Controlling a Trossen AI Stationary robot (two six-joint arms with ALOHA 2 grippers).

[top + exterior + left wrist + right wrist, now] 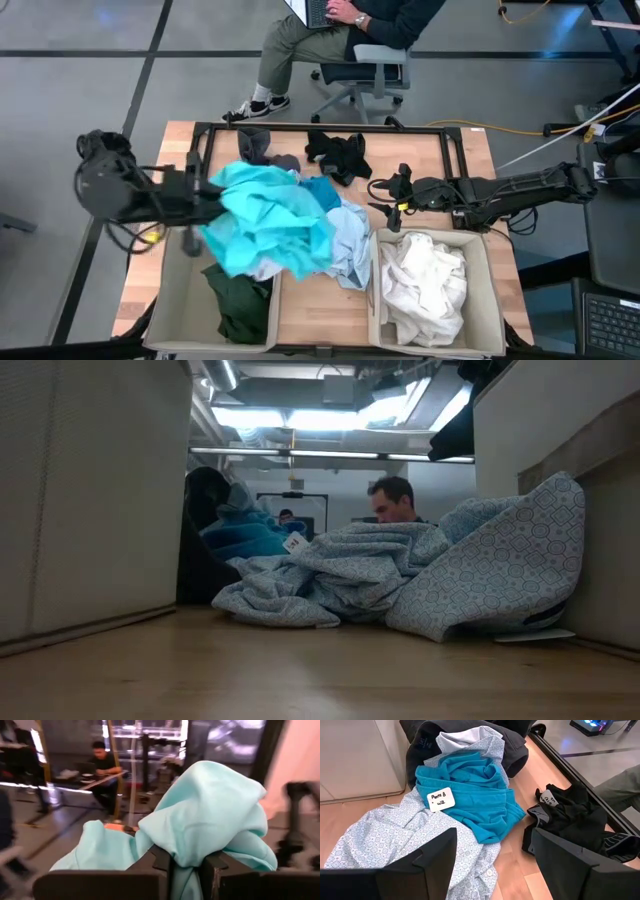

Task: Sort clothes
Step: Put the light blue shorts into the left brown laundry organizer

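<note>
My left gripper is shut on a bright turquoise garment, which is raised over the table's left middle and spreads above the pile. My right gripper is open and empty. It hovers right of the pile, between a black garment and a darker teal garment with a white tag. The teal one lies on a pale light-blue patterned garment. A dark grey garment lies at the far side. A dark green garment is in the left bin and white ones in the right bin. My left gripper pinches a bunched fold of the turquoise garment between its two fingers. The cloth humps up over the fingertips and falls down on both sides of them. How many layers it holds does not show.
Two beige fabric bins stand at the near edge, left and right. A black frame runs along the table's far side. A person sits on a chair beyond the far edge.
</note>
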